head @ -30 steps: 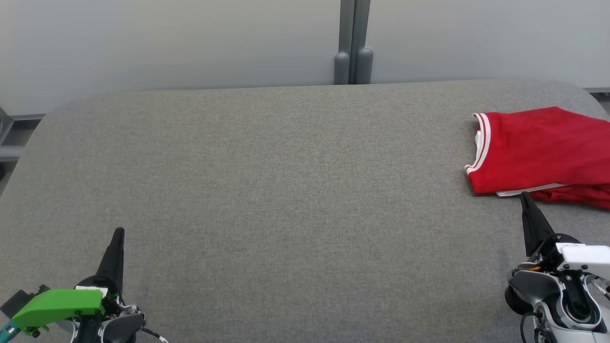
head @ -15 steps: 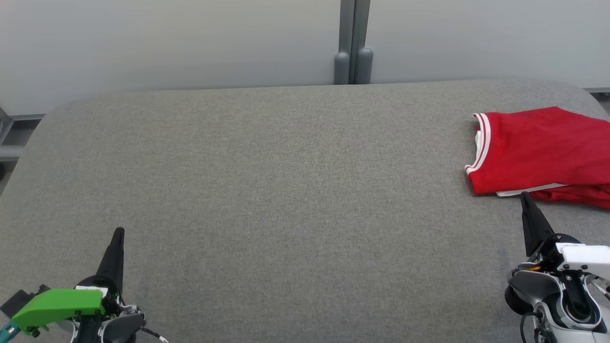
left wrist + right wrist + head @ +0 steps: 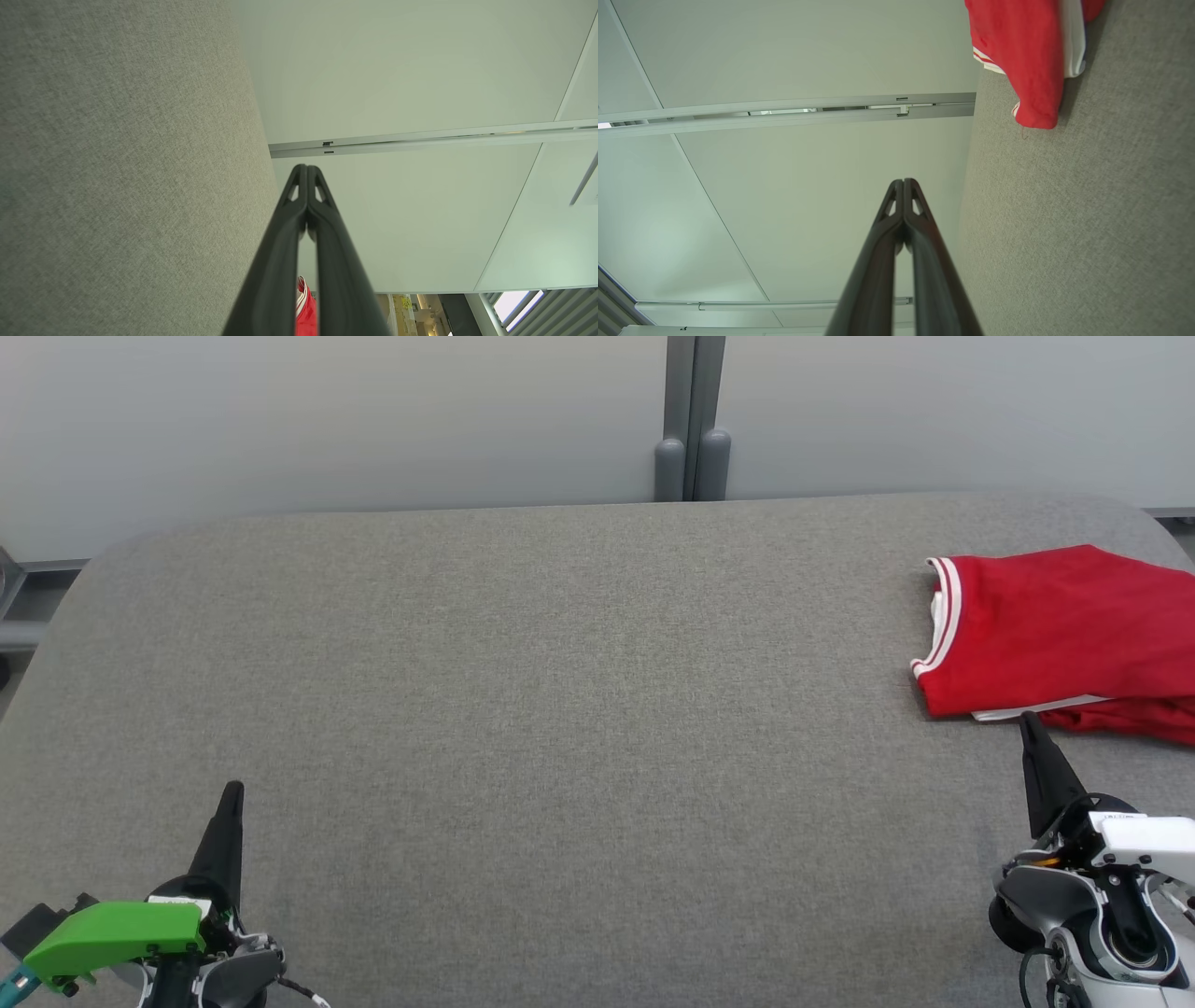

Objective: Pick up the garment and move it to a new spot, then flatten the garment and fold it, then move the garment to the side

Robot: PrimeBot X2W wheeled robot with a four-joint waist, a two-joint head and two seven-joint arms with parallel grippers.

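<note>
The garment [image 3: 1055,630] is red with white striped trim and lies folded at the right end of the grey table [image 3: 560,709], running off the head view's right edge. Its corner also appears in the right wrist view, garment [image 3: 1031,51], and a sliver shows low between the fingers in the left wrist view, garment [image 3: 306,312]. My right gripper [image 3: 1027,721] is shut and empty, its tip just short of the garment's near edge. Far from it, my left gripper [image 3: 233,791] rests shut and empty at the table's lower left. Both wrist views show tips pressed together: left gripper [image 3: 307,167], right gripper [image 3: 904,181].
A pale wall [image 3: 327,420] with a grey vertical post [image 3: 691,429] stands behind the table's far edge. The table's rounded corners show at the far left and far right. Bare grey cloth stretches across the table's middle and left.
</note>
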